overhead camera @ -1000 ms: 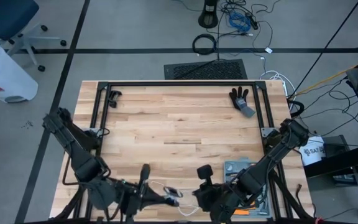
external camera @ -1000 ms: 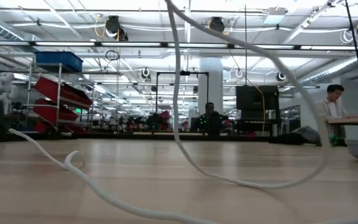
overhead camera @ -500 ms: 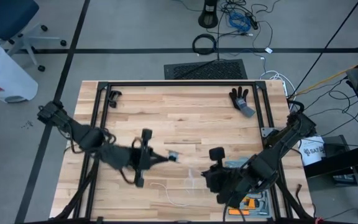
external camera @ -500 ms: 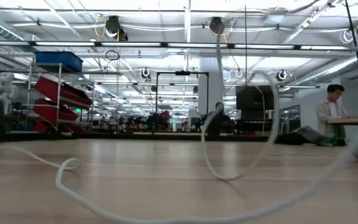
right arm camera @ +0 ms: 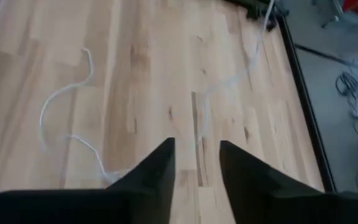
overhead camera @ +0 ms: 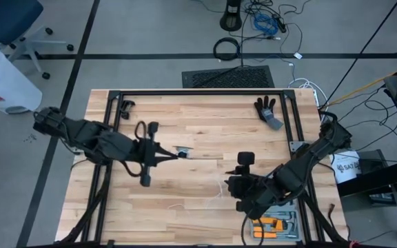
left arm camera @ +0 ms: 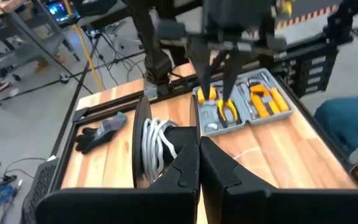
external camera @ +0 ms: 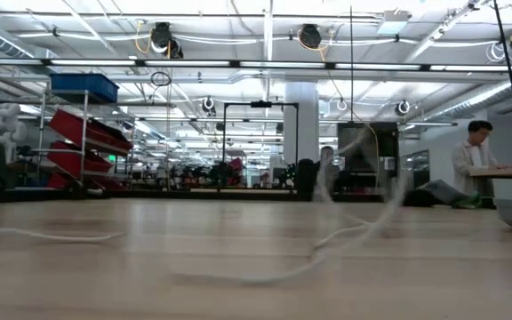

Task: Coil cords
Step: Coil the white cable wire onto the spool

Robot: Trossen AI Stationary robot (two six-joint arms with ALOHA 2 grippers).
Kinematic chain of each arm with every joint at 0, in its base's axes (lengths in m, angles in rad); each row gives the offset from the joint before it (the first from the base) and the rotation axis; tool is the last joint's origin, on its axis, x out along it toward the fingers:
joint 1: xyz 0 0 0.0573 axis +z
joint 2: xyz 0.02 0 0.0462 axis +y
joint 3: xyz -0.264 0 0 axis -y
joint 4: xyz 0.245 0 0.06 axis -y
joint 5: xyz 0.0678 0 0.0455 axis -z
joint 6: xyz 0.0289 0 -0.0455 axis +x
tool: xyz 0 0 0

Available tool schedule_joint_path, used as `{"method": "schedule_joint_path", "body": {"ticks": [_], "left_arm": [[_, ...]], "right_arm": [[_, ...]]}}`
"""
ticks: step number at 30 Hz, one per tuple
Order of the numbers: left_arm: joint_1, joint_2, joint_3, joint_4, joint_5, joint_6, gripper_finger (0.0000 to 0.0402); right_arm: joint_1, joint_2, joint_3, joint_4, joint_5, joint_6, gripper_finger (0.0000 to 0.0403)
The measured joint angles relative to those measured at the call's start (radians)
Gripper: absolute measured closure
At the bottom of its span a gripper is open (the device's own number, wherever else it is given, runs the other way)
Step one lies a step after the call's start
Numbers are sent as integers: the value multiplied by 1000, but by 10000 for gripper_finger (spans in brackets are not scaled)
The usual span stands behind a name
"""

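From above, the left claw [overhead camera: 179,154] hovers over the middle of the pale wooden table [overhead camera: 205,120], pinched shut on the small round black reel [overhead camera: 183,151]. The thin white cord [overhead camera: 220,191] runs loose from it across the boards toward the right claw [overhead camera: 230,184], low near the table's front. A dark work glove [overhead camera: 267,110] lies at the far right corner; a grey tray of orange-handled tools [overhead camera: 276,226] sits at the front right edge.

From table height, the cord [external camera: 265,267] sags in slack loops along the wood, part of it lifted and blurred.

The left wrist camera shows several white turns [left arm camera: 157,146] already wound on the reel [left arm camera: 143,146], right beside the closed claw fingers [left arm camera: 185,171].

The right wrist camera shows that claw's two fingers [right arm camera: 160,165] parted and empty, stray cord [right arm camera: 64,118] wandering over the boards beyond.

Judging by this, winding has begun, but a loose tail of the cord still lies uncoiled.
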Motion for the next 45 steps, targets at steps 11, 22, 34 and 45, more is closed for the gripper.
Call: {"method": "schedule_joint_path", "body": {"ticks": [11,22,34,45], "left_arm": [[-84,10,0,-4,51,-87,400],[-226,83,0,92,55,74,400],[-252,120,-158,310,54,132,400],[-219,-179,-584,668,32,119,400]], "right_arm": [[-61,-2,-258,565,70,-223,255],[-103,-1,-547,1217,69,-462,275],[-85,-16,-485,1113,-24,-452,275],[-73,-69,-481,887,-163,-286,275]]}}
